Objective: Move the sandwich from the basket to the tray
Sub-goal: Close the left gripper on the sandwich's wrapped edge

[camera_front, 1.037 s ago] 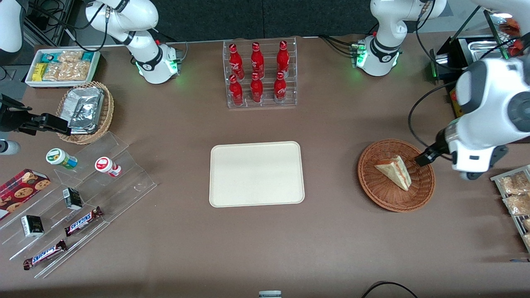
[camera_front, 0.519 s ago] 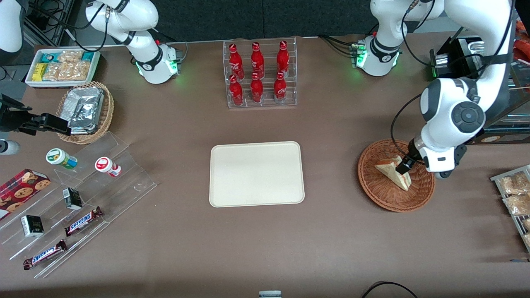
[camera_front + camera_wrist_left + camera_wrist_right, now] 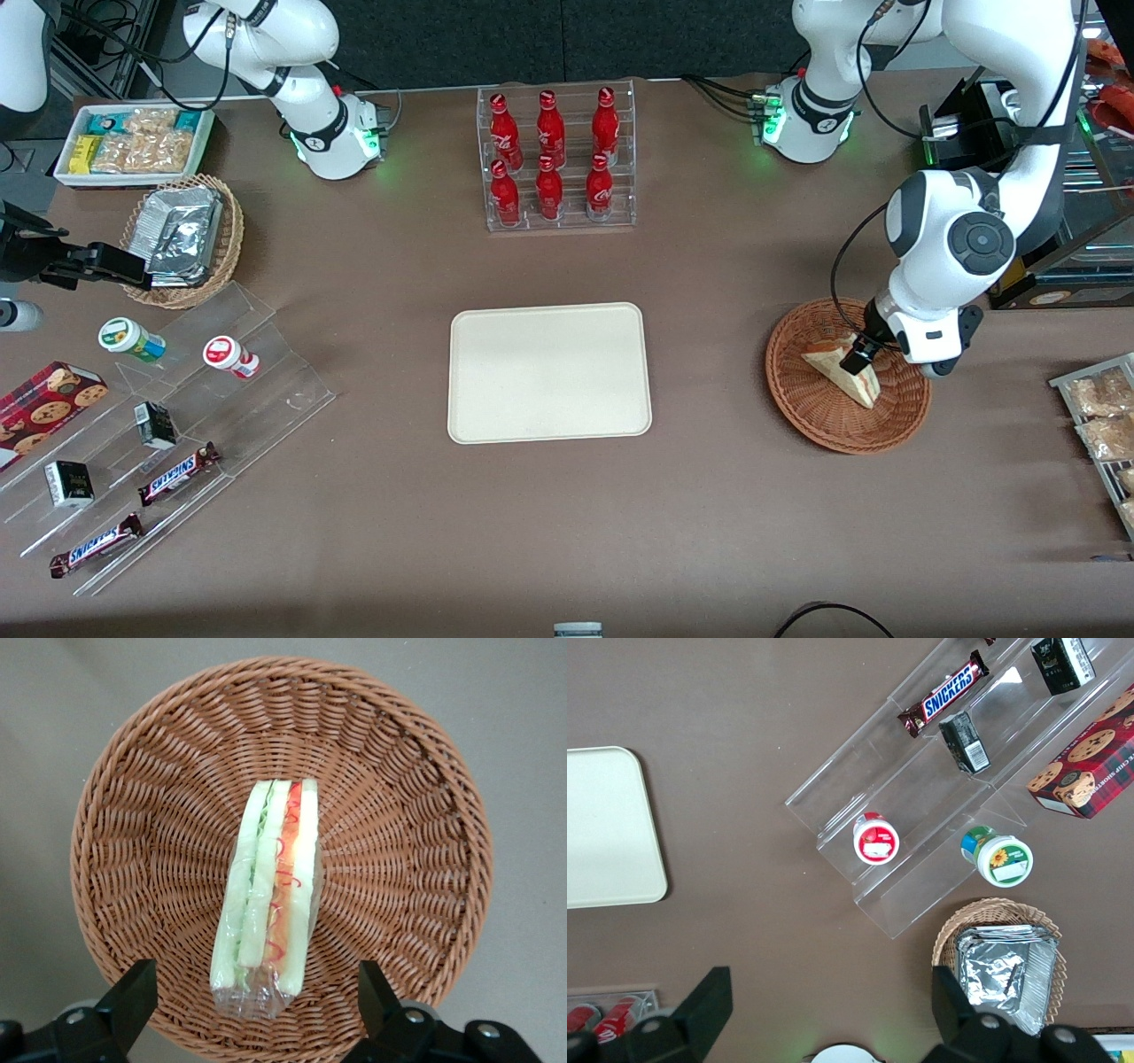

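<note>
The sandwich lies in the basket near the worktop's working-arm edge, the gripper spread wide just above it, tray bare mid-table, bottle rack farther off.

Woven wicker basket, glossy film-wrapped sandwich

Wrapped sandwich in basket, apart from tray.
</note>
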